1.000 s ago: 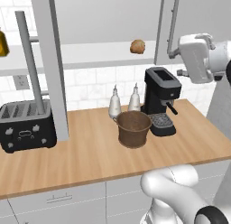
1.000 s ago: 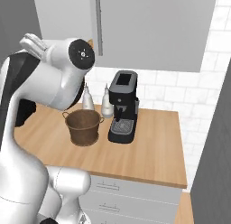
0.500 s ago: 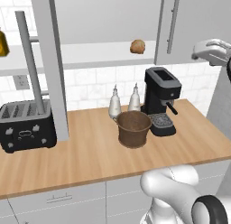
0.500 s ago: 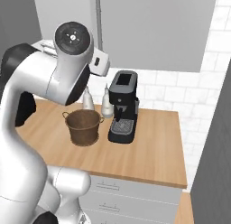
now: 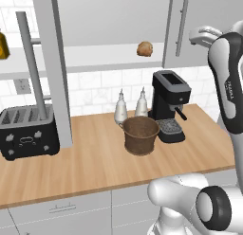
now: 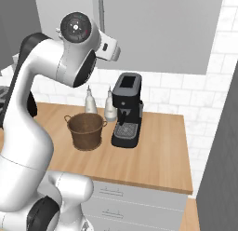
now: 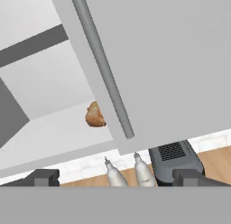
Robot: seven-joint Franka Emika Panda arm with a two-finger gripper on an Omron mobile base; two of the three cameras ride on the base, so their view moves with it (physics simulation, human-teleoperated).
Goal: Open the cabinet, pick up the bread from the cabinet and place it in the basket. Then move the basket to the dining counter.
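The cabinet (image 5: 118, 21) has its left door (image 5: 52, 73) swung open and its right door (image 5: 190, 25) closed. The bread (image 5: 144, 48), a small golden-brown roll, lies on the white inner shelf beside the closed door's edge. In the hand view the bread (image 7: 95, 115) sits just left of the long bar handle (image 7: 103, 69). My gripper (image 7: 116, 178) is open and empty, up in front of the right door, some way short of the bread. The basket (image 5: 141, 134) (image 6: 86, 130) stands empty on the wooden worktop. The dining counter is out of view.
A black coffee machine (image 5: 168, 103) stands right of the basket, with two white bottles (image 5: 130, 106) behind it. A black toaster (image 5: 28, 132) sits at the left under the open door. My arm (image 6: 56, 85) rises along the left side of the right base view.
My arm has swung and lifted, and the hand now sits higher, by the closed right door. The bread, the basket and the doors have not moved.
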